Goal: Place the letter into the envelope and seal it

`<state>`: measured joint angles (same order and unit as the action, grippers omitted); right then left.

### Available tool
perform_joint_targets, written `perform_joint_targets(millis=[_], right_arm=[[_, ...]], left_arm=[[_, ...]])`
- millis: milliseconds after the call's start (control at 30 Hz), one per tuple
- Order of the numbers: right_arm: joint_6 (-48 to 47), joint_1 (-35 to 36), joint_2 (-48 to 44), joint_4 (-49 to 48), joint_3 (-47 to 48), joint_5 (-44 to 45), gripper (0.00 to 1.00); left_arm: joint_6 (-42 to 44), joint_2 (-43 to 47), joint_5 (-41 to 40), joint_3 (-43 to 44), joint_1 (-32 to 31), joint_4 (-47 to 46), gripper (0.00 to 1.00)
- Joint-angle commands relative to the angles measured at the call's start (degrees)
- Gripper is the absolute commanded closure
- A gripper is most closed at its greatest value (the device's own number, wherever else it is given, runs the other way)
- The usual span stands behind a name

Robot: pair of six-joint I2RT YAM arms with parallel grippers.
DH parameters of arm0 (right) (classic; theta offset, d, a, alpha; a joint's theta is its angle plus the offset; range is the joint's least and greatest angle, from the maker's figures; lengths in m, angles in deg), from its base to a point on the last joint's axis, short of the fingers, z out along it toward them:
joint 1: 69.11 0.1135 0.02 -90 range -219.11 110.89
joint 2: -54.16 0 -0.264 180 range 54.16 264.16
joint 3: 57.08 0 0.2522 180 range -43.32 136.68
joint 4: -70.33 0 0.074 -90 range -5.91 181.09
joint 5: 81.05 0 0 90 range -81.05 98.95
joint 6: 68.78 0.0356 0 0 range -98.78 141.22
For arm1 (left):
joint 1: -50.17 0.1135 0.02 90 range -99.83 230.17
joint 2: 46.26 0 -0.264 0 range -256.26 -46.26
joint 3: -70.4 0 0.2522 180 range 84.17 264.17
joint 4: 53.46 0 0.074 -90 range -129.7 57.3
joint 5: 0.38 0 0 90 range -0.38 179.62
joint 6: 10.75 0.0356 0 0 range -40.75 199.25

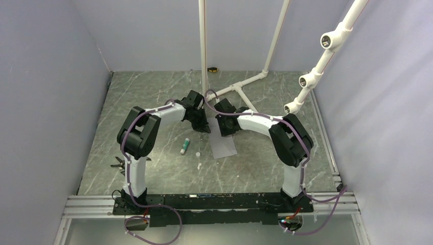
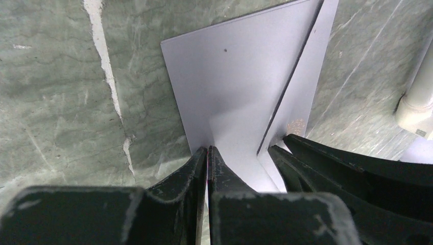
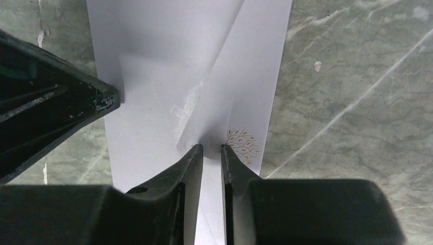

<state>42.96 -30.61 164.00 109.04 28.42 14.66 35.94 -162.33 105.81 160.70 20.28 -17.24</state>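
The grey envelope (image 1: 224,145) lies flat on the marble table between the two arms. It lies in the middle of the left wrist view (image 2: 240,76) and the right wrist view (image 3: 153,61), with a slanted flap edge across it and a small gold leaf print. My left gripper (image 1: 204,128) is shut, its tips (image 2: 208,150) at the envelope's left edge. My right gripper (image 1: 220,131) stands beside it, jaws a narrow gap apart (image 3: 209,148), tips down on the envelope beside the leaf print. No tan letter shows in any view.
A glue stick (image 1: 185,146) and its loose cap (image 1: 198,154) lie left of the envelope. A white pipe frame (image 1: 240,89) stands just behind both grippers, and a pipe end shows in the left wrist view (image 2: 416,97). A small dark object (image 1: 117,164) lies at the left.
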Motion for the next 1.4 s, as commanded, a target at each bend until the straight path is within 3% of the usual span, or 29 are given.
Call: perform_joint_targets(millis=[0,400,933,1367], right_arm=[[-2.0,1.4,1.3,-0.2,-2.7,2.1,0.75],[0.7,1.4,8.2,-1.2,-1.5,2.1,0.78],[6.9,0.2,14.3,4.1,7.9,5.5,0.87],[3.5,-3.5,17.8,3.1,15.5,4.8,0.86]], left_arm=[[-1.3,-4.1,1.4,-2.3,-0.8,1.3,0.89],[-1.6,-5.4,3.0,-4.5,-0.6,0.7,0.90],[-0.4,-7.7,5.7,-5.3,1.1,0.6,0.97],[0.7,-8.6,7.4,-5.3,2.1,-0.1,0.98]])
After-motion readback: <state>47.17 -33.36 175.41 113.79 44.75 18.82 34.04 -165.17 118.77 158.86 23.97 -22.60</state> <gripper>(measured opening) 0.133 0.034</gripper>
